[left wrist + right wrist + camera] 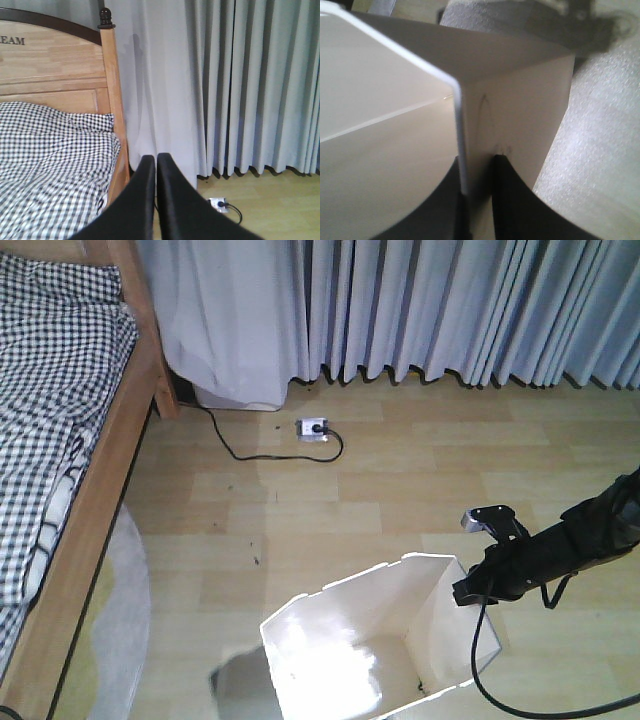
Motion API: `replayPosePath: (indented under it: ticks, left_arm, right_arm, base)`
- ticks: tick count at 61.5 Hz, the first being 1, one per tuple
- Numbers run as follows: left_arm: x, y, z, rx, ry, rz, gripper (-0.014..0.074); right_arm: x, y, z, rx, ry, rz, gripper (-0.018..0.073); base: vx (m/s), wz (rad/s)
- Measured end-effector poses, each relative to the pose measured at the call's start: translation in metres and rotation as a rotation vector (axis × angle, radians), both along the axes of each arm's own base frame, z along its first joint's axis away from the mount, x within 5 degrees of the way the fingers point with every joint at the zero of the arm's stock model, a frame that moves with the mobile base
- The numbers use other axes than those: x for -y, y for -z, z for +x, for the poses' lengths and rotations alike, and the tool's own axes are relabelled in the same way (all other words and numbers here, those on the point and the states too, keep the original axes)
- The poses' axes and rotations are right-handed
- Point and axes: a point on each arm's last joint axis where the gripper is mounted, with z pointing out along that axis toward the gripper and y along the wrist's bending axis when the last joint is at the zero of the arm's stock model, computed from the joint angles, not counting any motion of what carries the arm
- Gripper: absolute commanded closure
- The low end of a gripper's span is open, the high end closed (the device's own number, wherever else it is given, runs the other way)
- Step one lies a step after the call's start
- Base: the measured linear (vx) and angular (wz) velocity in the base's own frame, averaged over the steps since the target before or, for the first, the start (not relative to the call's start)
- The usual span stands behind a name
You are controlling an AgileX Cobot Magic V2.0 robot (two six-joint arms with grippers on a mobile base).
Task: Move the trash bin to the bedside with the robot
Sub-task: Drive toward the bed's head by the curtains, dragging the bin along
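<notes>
The white faceted trash bin (340, 640) is held up off the wood floor at the bottom centre of the front view, its glossy cream inside showing. My right gripper (466, 590), on a slim black arm (570, 540) with a trailing cable, is shut on the bin's right rim. In the right wrist view the bin's wall (385, 130) stands between the two black fingers of the right gripper (477, 165). The wooden-framed bed (95, 510) with checked bedding is at the left, apart from the bin. My left gripper (156, 165) is shut and empty, held up facing the bed (50, 150) and curtain.
Grey curtains (450, 300) hang along the far wall. A white power strip (313, 427) with a black cable lies on the floor below them; it also shows in the left wrist view (218, 203). A pale grey rug (125, 620) lies beside the bed.
</notes>
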Motion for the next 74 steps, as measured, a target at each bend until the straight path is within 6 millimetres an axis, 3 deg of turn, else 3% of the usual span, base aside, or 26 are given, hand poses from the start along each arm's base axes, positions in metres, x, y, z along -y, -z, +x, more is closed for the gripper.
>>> replayPosePath:
  ticks: [74]
  left_arm:
    - [0.0000, 0.0000, 0.0000, 0.000, 0.000, 0.000, 0.0603]
  right_arm:
    - [0.0000, 0.0000, 0.0000, 0.000, 0.001, 0.000, 0.0563]
  base:
    - [0.30, 0.03]
